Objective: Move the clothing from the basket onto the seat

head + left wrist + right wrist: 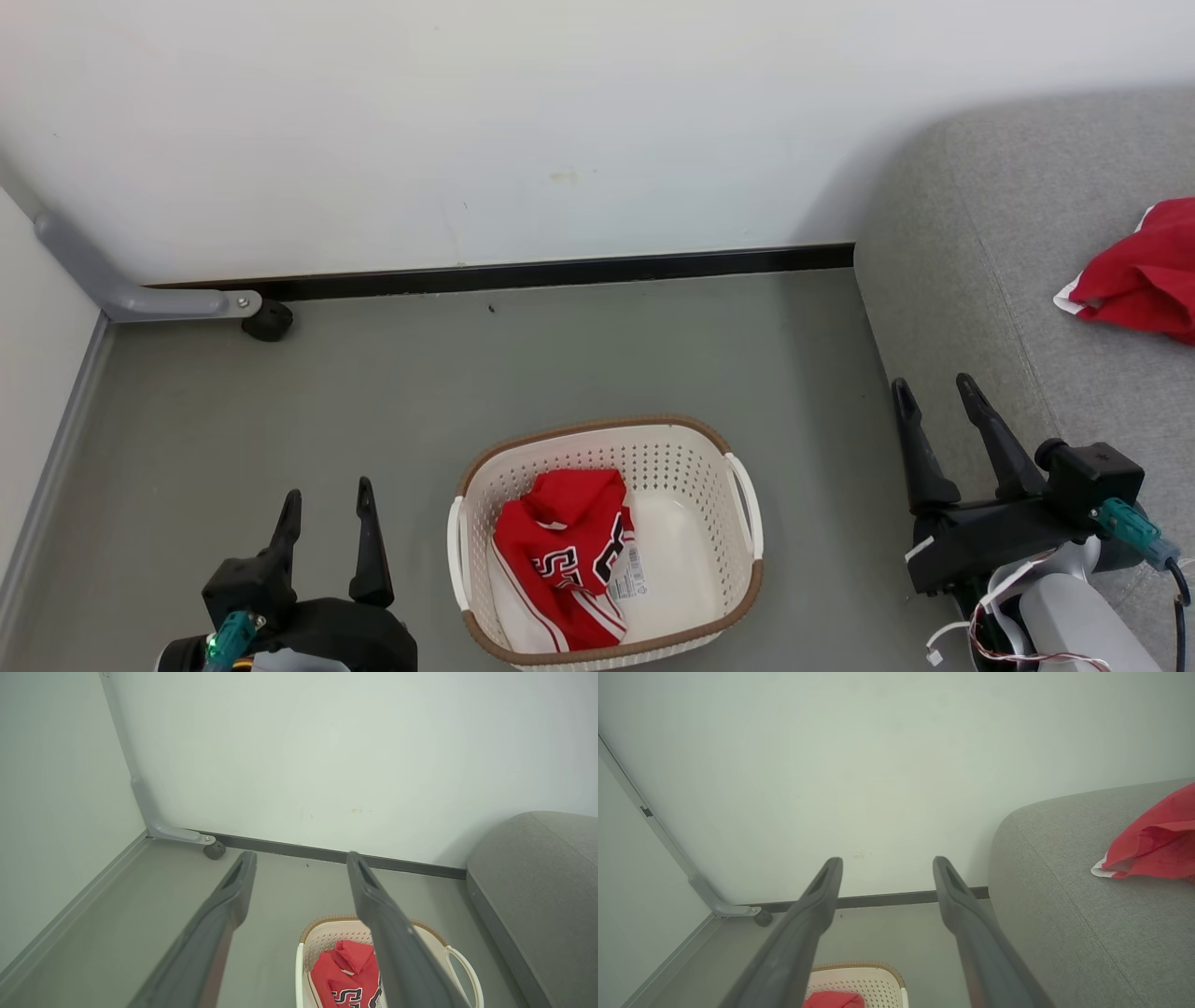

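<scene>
On floor [373,392] by white wall [560,121] — basket [597,427] w/ clothing [560,546], grey seat [980,280] rt — L fingers [285,532] & R fingers [920,448] apart, empty

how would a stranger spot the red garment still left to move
On the grey floor beside the grey seat stands a cream perforated basket. The garment lies crumpled in its left half. Unlike the other red garment on the seat, it shows black-and-white lettering and white stripes.

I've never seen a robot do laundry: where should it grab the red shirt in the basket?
The shirt: pinch its bunched-up far end, coming straight down from above. It lies crumpled low in the basket's left half, so the walls likely block any sideways approach.
</scene>
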Controlling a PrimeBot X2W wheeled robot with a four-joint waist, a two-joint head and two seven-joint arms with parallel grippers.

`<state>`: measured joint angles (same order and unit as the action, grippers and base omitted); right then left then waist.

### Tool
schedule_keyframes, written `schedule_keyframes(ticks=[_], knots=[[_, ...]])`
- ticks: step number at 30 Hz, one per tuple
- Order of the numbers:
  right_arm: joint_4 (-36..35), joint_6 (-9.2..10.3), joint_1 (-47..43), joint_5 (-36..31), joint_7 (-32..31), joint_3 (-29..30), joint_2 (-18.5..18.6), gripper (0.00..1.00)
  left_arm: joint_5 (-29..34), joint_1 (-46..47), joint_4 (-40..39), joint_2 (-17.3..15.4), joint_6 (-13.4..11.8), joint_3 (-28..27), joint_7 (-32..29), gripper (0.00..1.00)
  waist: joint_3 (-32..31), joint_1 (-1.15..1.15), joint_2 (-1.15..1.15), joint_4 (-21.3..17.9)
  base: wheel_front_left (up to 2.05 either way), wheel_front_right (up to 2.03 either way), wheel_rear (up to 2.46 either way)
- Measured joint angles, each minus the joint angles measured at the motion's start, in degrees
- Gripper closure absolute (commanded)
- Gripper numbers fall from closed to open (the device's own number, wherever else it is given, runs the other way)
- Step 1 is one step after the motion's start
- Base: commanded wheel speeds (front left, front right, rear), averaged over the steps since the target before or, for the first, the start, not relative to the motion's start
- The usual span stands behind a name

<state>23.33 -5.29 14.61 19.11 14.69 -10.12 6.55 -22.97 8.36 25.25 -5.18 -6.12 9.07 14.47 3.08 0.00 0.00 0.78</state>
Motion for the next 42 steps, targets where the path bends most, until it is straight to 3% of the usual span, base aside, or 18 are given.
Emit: schedule_keyframes(ticks=[10, 20, 42], knots=[[-1.4, 0.00, -0.1, -0.5, 0.0, 0.3, 0.0, 0.00, 1.5, -0.7, -0.4, 0.9, 0.2, 0.7, 0.0, 0.00, 0.4, 0.00, 0.00, -0.1, 0.00, 0.00, 0.00], [-3.6, 0.24, -0.1, -1.3, 0.0, 0.8, 0.0, 0.00, 2.0, -0.7, -0.4, 1.8, 2.2, 3.5, 0.0, 0.00, 3.5, 0.01, 0.00, -0.1, 0.00, 0.00, 0.00], [-9.8, 0.32, 8.2, -2.3, 0.0, 2.6, 2.1, 0.00, 2.2, 8.8, 0.2, 2.5, 5.6, 13.9, 0.0, 0.00, 17.3, 0.02, 0.00, 0.6, 0.00, 0.00, 0.00]])
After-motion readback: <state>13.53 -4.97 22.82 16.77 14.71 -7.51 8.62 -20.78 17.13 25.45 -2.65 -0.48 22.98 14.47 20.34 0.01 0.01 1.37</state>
